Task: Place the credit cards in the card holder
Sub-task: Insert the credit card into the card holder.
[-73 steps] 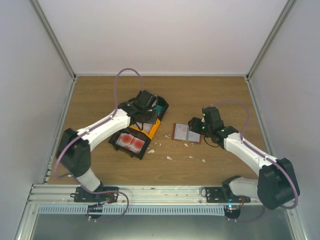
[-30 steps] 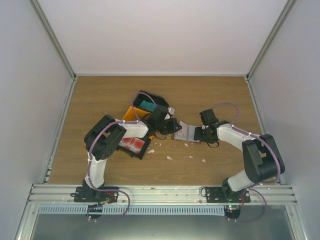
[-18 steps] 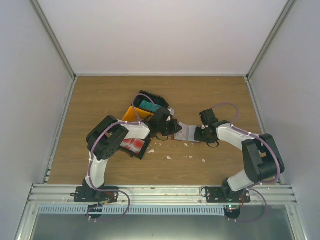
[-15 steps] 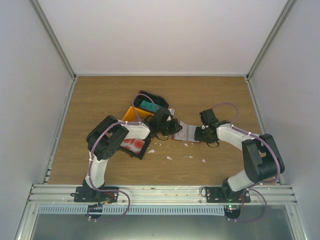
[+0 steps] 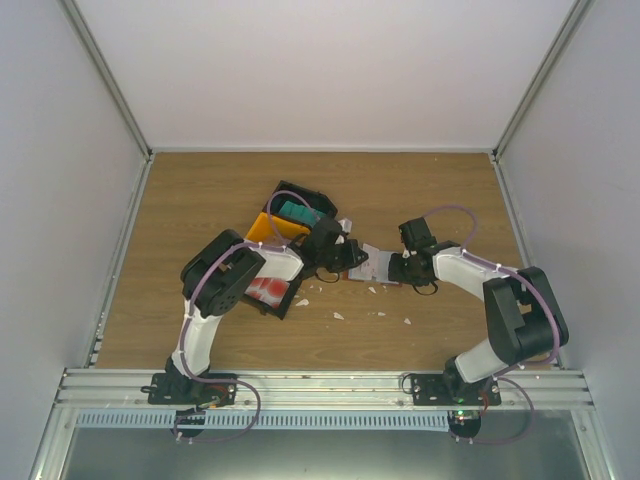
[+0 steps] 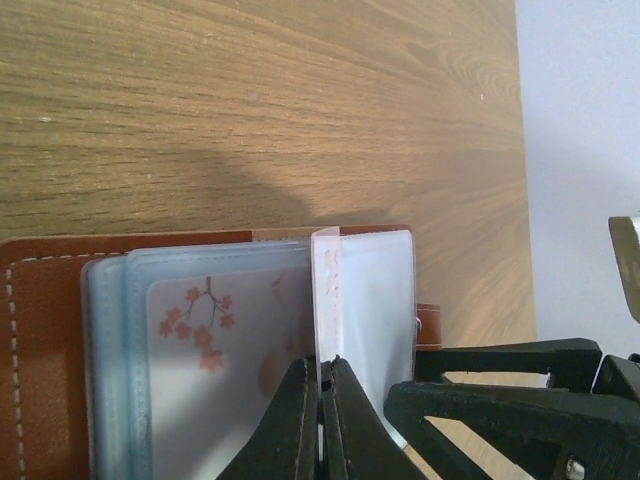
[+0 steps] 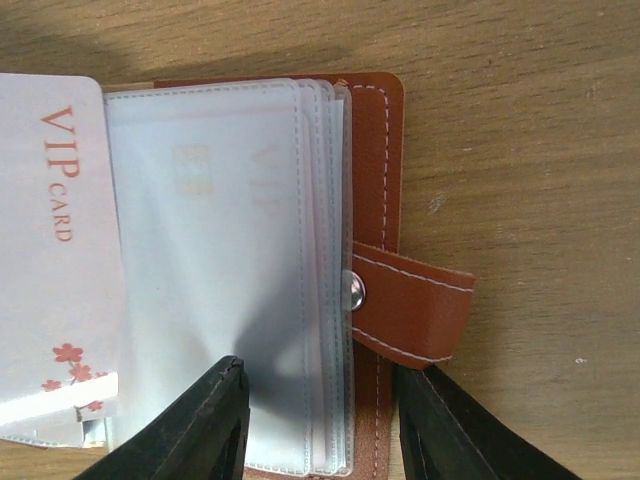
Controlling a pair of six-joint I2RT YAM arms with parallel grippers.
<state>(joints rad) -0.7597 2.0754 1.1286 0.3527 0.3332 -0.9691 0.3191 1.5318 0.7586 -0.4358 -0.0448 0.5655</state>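
Gently slide the card [image 7: 60, 250], clamped in left gripper [image 6: 322, 368], into holder [image 7: 385, 150] sleeve [image 7: 220, 250]; right gripper [image 7: 318, 385], jaws apart, pins it.

Your overhead view is evenly and softly lit, the walls [image 5: 330, 70] bright and shadows on the table [image 5: 200, 190] faint (small things there look mushy). In your left wrist view a broad soft shadow darkens the wood beside the card holder [image 6: 40, 330]. In the right, the clear sleeves [image 7: 230, 250] carry a milky sheen and a dark shadow low down.
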